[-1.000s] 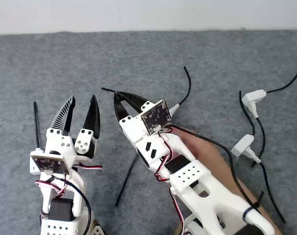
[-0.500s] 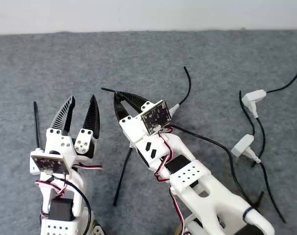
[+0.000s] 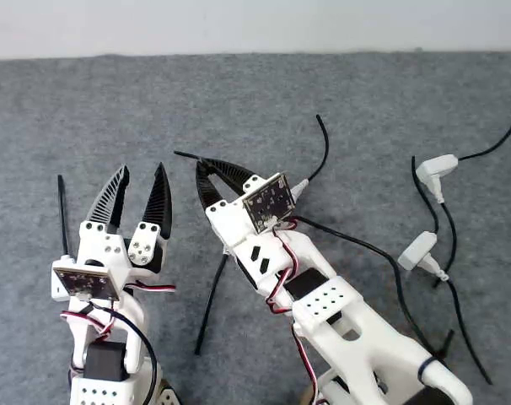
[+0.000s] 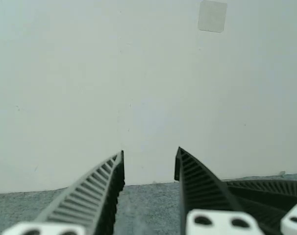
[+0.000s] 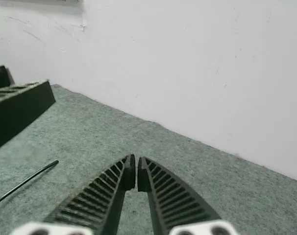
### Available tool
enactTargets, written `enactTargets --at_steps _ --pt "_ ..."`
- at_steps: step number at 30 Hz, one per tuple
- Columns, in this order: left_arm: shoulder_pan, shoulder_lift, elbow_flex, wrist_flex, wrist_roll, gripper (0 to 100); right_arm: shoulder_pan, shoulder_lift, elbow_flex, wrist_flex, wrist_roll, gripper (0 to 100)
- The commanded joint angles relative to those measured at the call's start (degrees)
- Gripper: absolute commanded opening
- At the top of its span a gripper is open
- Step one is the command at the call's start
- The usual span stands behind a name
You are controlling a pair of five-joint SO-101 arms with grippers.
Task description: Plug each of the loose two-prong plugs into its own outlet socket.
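Grey carpeted counter (image 3: pixel 365 101) runs to pale wall (image 3: pixel 239 25) at far edge. Right arm (image 3: pixel 340 312) lies diagonally across middle. Right gripper (image 3: pixel 201 164) clenched, tips almost touching, grasping nothing. Left gripper (image 3: pixel 142 170) just beside it, released, fingers spread, empty. Two white plugs lie on right side of counter, well apart from both grippers: upper plug (image 3: pixel 435 169), lower plug (image 3: pixel 418 250), each trailing black cable (image 3: pixel 490 147). Loose black cord (image 3: pixel 211 304) lies on counter between arms.

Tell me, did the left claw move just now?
No. The left claw sits just as near the thin black cable beside it as before.
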Motion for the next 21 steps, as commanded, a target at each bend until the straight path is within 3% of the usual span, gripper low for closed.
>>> enactTargets --at_steps 1,10,15,19,21 --pt "-0.1 -0.4 -0.2 -1.5 0.3 16 -0.2 -2.3 -0.4 -1.2 -0.4 1.1" --pt "-0.6 -0.5 -2.9 -1.5 -4.7 16 0.0 -5.2 -1.3 -0.9 -0.5 1.1" --pt "-7.1 -0.3 -6.9 1.1 -4.7 16 3.9 -14.6 -1.2 1.5 -0.4 1.1" --pt "-8.0 -0.1 -17.3 22.5 -6.9 17 4.5 -23.7 -5.9 24.4 -0.5 1.1" --pt "-6.4 -0.1 -21.2 28.3 -7.6 18 4.0 -27.4 -9.0 38.3 -0.5 1.1"
